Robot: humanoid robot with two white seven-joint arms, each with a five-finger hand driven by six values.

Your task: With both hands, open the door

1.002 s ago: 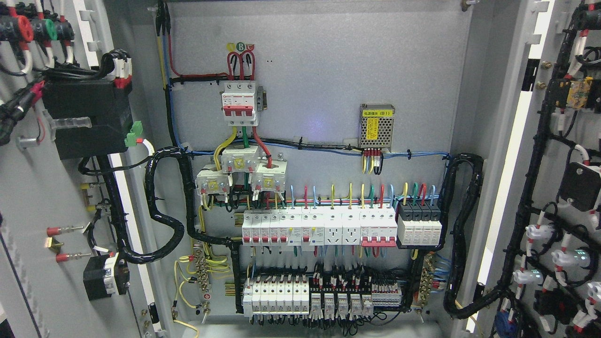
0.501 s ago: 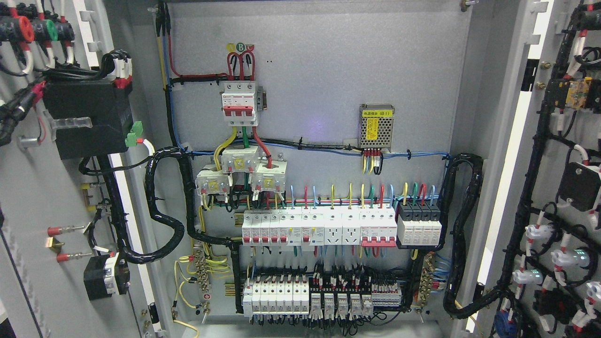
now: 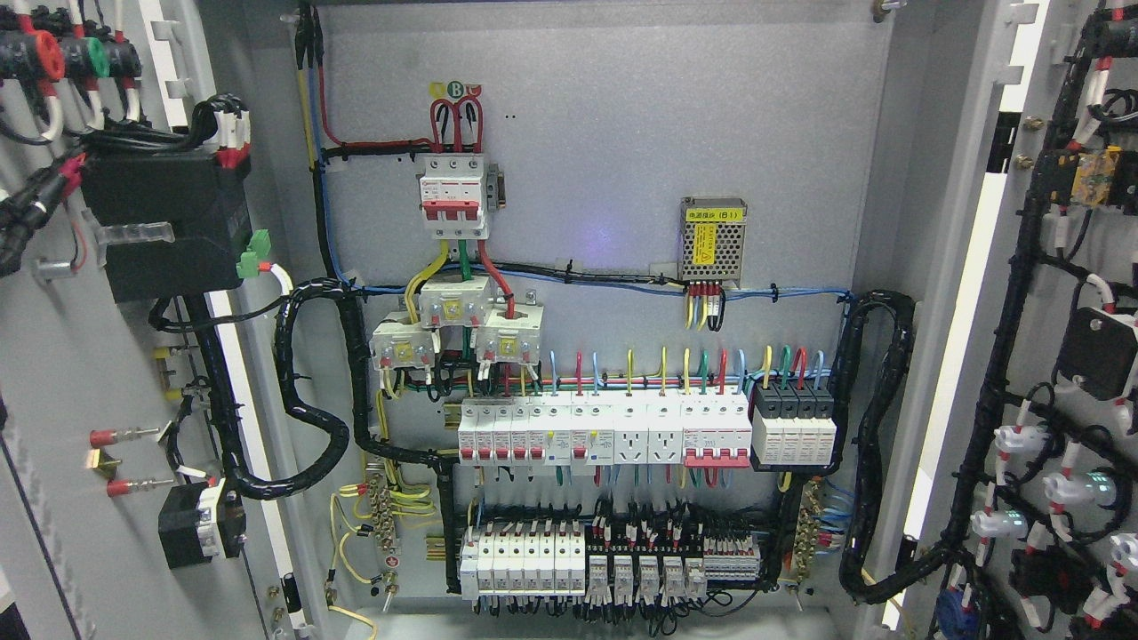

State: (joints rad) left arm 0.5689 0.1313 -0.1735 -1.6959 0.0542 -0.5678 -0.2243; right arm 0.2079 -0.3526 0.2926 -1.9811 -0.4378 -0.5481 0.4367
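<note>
Both doors of the grey sheet-metal electrical cabinet stand swung wide. The left door (image 3: pixel 53 373) fills the left edge, its inner face carrying a boxy black module (image 3: pixel 164 218) and ribbed black cable conduit (image 3: pixel 311 418). The right door (image 3: pixel 1067 356) fills the right edge, strung with black wire looms and small white lamp backs (image 3: pixel 1022 440). Between them the matte, speckled back panel (image 3: pixel 622 133) lies exposed. High on it sits a white three-pole breaker (image 3: pixel 453 196) with red levers, and to its right a perforated metal power supply (image 3: pixel 713 240) with a yellow label. Lower down runs a row of white moulded breakers (image 3: pixel 605 431), and a second rail of terminal blocks (image 3: pixel 613 560) sits near the cabinet floor. Neither robot hand shows anywhere, so I cannot tell how the fingers are set.
</note>
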